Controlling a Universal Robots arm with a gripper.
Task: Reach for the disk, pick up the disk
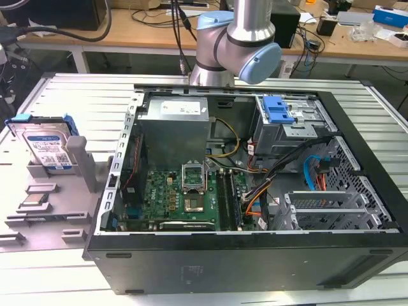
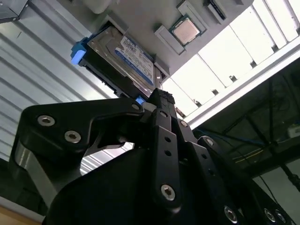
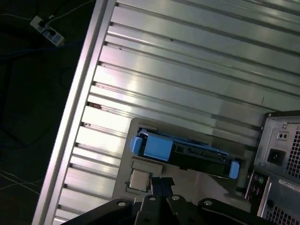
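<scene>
well, we find the disk (image 1: 46,148), a flat rectangular silver hard drive with a white-and-blue label and a bright blue plastic bracket, standing on its edge and leaning back in a grey plastic cradle (image 1: 78,162). the cradle sits on the ribbed aluminium table (image 1: 83,95), at about nine o'clock from the open black computer case (image 1: 255,258), on the exterior view's left. the silver-and-blue robot arm (image 1: 237,44) rises at twelve o'clock from that case, so by our reading the drive lies off toward eight o'clock from the arm's column, well apart from it. in the second wrist view the black gripper (image 2: 161,96) looks drawn closed, its jaws meeting at one tip with nothing between them. the disk sits beyond that tip, clear of it, with its label face showing. in the first wrist view the gripper points toward the drive's thin, blue-bracketed edge. the long axis of that edge runs crosswise to the way the gripper points, and a strip of grey base separates the two. a small square silver processor chip (image 3: 138,179) shows close by the tip in its own recess, though we cannot tell how far beneath the tip it lies. we judge the reach unfinished: no contact, and the drive is seated in its cradle, not lifted.
</scene>
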